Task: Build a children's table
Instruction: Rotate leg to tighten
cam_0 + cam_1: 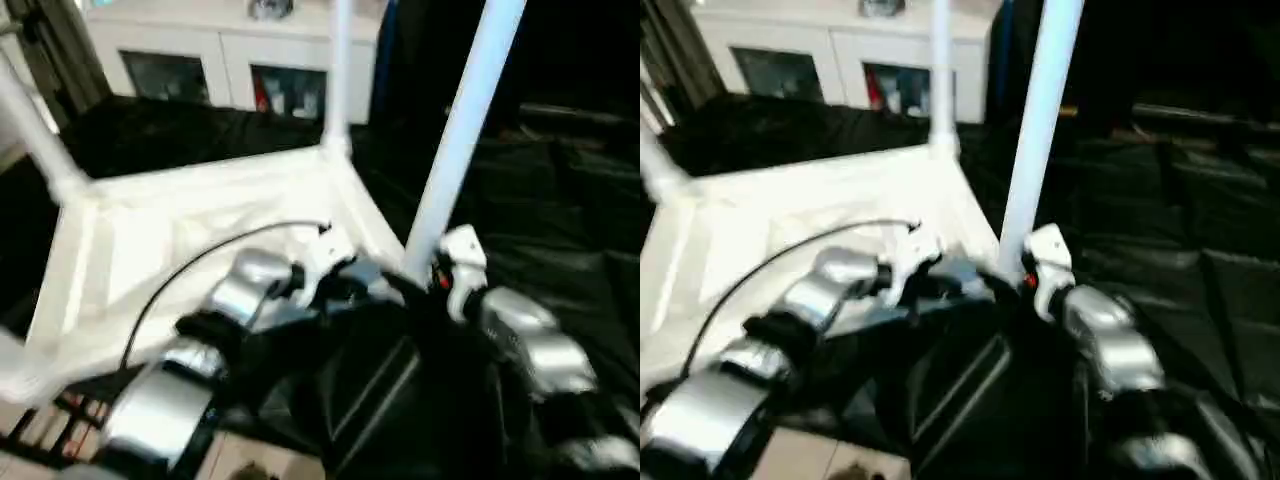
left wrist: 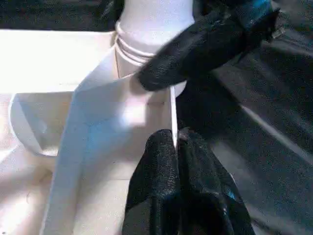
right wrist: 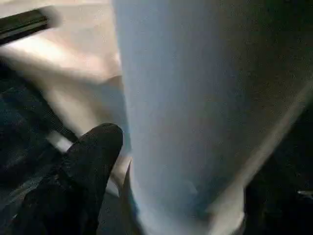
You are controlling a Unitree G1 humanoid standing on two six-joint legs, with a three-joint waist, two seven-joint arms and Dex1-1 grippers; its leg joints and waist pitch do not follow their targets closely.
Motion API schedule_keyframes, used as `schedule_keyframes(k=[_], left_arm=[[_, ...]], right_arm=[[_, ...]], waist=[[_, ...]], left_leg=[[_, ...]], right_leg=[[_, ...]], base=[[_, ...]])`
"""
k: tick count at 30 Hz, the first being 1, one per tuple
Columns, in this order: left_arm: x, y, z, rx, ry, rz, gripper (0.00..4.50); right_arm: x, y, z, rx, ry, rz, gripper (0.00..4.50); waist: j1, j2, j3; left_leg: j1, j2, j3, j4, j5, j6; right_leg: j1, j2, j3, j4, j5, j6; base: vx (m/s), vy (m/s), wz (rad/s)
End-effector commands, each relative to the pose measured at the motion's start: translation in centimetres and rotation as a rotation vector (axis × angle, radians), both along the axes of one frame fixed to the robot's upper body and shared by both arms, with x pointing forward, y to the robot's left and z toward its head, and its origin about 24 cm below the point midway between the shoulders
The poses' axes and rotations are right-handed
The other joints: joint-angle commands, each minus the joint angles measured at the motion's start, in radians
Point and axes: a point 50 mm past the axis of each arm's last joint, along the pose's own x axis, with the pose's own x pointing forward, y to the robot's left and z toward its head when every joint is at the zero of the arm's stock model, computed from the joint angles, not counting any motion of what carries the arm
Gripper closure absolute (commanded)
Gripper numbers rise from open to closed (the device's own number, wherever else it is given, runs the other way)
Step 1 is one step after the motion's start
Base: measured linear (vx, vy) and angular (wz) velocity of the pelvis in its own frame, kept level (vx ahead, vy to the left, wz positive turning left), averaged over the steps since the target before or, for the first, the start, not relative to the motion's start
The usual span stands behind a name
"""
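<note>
upturned tabletop (image 1: 190, 250) on black table (image 1: 560, 230); left gripper (image 2: 173, 142) fingers clamped on its rim, right gripper (image 3: 132, 166) fingers clamped round near-corner leg (image 1: 462, 130).

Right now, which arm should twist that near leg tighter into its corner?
Right, probably. The right gripper is already around the near leg just above its socket. The left gripper pinches the tabletop rim beside that corner, so it can steady the tabletop.
</note>
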Motion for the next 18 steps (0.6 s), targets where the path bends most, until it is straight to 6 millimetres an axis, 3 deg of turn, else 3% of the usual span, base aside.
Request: schedule_keyframes(k=[1, 4, 11, 18], left_arm=[[-0.7, -1.8, 1.8, -0.108, -0.049, -0.148, 4.5], [-1.0, -0.8, 1.8, -0.092, -0.043, -0.186, 4.5], [-1.7, 1.1, 1.9, -0.063, -0.021, -0.234, 4.5], [-2.1, 1.7, 2.0, -0.054, -0.004, -0.247, 4.5]], right_arm=[[-1.3, 1.8, 0.2, 0.024, 0.039, 0.215, 0.82], [-2.0, 0.9, 0.3, 0.005, 0.071, 0.286, 0.82], [-3.0, -0.1, 0.6, -0.005, 0.116, 0.368, 0.82], [-3.1, 0.1, 0.7, 0.002, 0.136, 0.393, 1.32]], waist=[[0.001, -0.019, -0.059], [0.004, -0.02, -0.057], [0.008, -0.019, -0.062], [0.01, -0.021, -0.06]], left_leg=[[0.005, 0.029, -0.003, -0.066, -0.241, 0.072], [0.007, 0.03, -0.004, -0.068, -0.263, 0.062], [0.005, 0.031, -0.003, -0.066, -0.226, 0.062], [0.005, 0.03, -0.003, -0.066, -0.223, 0.052]], right_leg=[[0.058, -0.063, 0.048, -0.084, -0.274, -0.189], [0.055, -0.066, 0.05, -0.09, -0.334, -0.169], [0.051, -0.063, 0.05, -0.081, -0.274, -0.182], [0.052, -0.064, 0.05, -0.081, -0.284, -0.179]], base=[[0.0, 0.0, 0.0], [0.0, 0.0, 0.0], [0.0, 0.0, 0.0], [0.0, 0.0, 0.0]])
